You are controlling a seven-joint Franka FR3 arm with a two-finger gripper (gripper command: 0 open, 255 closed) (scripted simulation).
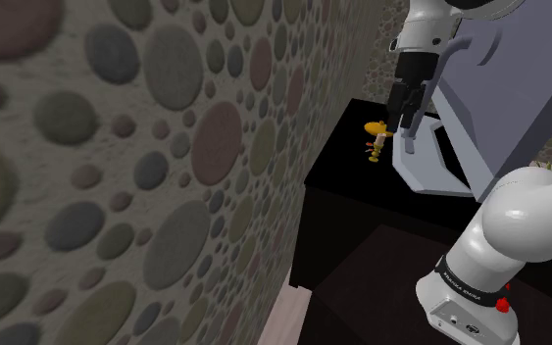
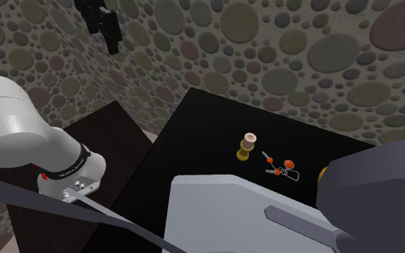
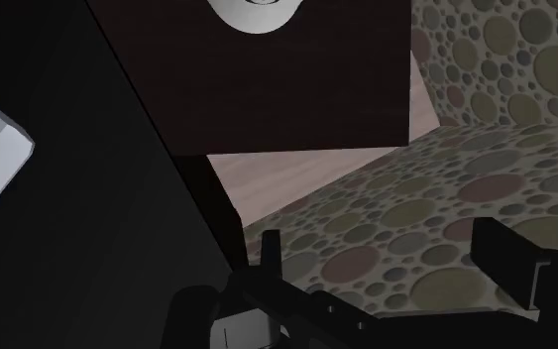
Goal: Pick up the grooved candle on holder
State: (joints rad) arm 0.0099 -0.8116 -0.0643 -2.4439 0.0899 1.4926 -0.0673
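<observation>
Obs.: the grooved candle (image 2: 247,146) stands upright on the black table (image 2: 193,129), a pale top over a mustard-gold ringed body. It sits in the middle of the bare part of the tabletop, well in from the edges. Just beside it, apart and not touching, lies a small red-beaded item (image 2: 280,167). Past that is a yellow object (image 2: 324,172), partly hidden behind a large grey slab (image 2: 229,208).

Gripper (image 2: 109,36): raised high against the pebble wall (image 2: 301,43), well apart from the candle, nothing between its fingers (image 3: 509,263). Jaws are spread, with a clear gap between them in the wrist view.

The wrist view looks past the table's edge onto the dark brown stand (image 3: 296,89) and a strip of pale floor (image 3: 267,183).
</observation>
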